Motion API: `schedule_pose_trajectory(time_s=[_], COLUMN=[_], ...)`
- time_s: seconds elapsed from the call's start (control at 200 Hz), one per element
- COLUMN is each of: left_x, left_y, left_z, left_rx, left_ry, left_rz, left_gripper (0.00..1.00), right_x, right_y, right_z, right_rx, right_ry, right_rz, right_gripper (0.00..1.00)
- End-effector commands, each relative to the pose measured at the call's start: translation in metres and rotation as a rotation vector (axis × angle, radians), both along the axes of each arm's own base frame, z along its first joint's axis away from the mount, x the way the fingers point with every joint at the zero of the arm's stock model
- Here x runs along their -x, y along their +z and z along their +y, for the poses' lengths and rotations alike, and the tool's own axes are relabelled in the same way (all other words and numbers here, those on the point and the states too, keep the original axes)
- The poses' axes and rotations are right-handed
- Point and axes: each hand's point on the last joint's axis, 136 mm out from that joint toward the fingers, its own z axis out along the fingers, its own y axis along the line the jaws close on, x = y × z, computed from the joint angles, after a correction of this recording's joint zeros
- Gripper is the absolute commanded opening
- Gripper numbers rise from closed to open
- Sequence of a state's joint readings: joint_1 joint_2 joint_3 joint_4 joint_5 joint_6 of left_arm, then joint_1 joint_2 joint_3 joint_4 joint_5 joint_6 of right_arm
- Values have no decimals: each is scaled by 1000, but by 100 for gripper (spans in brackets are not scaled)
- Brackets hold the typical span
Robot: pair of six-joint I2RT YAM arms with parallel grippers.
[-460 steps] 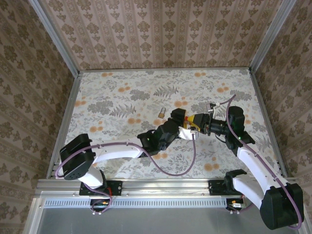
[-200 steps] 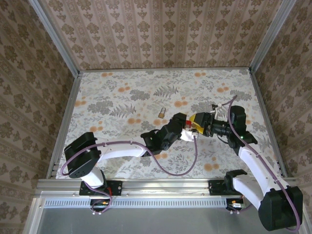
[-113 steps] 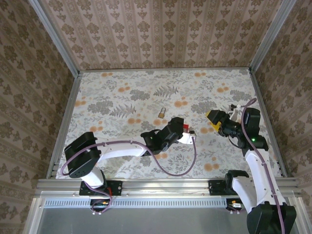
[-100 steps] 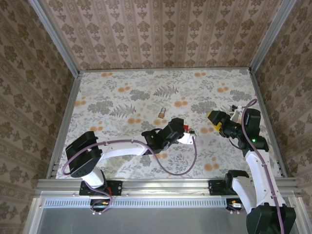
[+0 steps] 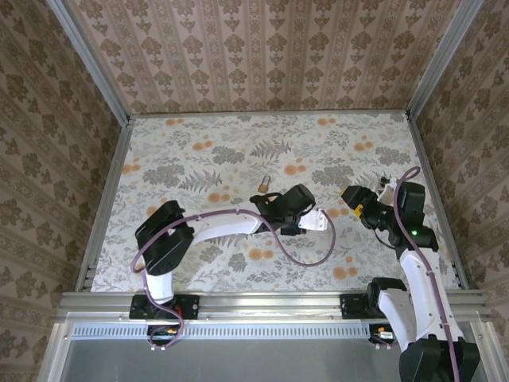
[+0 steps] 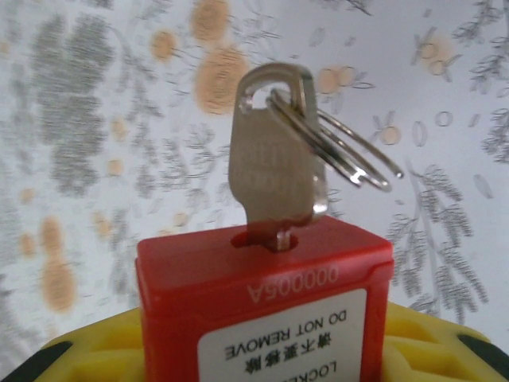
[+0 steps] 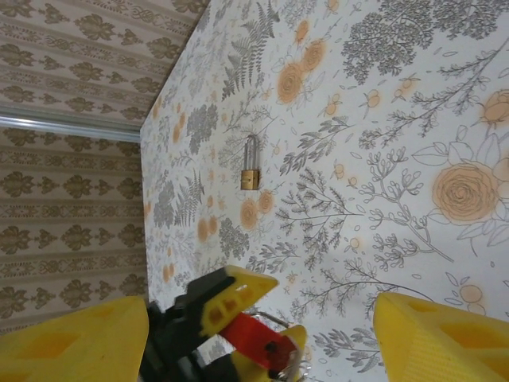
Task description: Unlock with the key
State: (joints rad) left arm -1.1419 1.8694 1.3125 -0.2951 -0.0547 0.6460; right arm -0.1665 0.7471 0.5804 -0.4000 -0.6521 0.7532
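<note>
The left pincer is clamped on a padlock, gripping it by the red plastic block that the key's blade is sunk into. In the left wrist view its yellow fingers show at either side of the block's lower part. The silver bow of the key stands straight out of a slot in the block's end face. Two split rings pass through the hole in the bow and hang off to one side. The block carries a white label with "DO NOT REMOVE" on it, and a stamped number runs above the label.

In the top view this pincer sits near the middle of the flower-patterned worktop, at the end of the long left arm. A brass padlock with a silver shackle lies flat on the worktop near it, close to the middle, apart from the fingers and from the key. Whether that padlock's shackle is closed cannot be told.

The right pincer stands off to the right of the left one, well clear of it. Its yellow fingers are spread wide apart with nothing between them. From its wrist camera the held red block and the brass padlock are both in sight.
</note>
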Motion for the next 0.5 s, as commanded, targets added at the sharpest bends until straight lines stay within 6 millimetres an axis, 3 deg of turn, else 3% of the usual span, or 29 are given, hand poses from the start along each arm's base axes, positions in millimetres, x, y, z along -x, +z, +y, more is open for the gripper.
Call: schedule_pose_trajectory(time_s=[0.0, 0.185, 0.495], left_x=[13, 15, 6], left_y=[-11, -29, -41], left_z=[1, 5, 11], left_rx=[-20, -72, -141], left_ry=[6, 13, 32], left_rz=[157, 245, 376], left_gripper=[31, 31, 33], right_x=[5, 5, 1], right_y=[-8, -6, -3], right_z=[-8, -22, -25], right_rx=[39, 60, 49], right_ry=[-30, -95, -111], right_rz=[17, 10, -5], right_gripper=[76, 76, 76])
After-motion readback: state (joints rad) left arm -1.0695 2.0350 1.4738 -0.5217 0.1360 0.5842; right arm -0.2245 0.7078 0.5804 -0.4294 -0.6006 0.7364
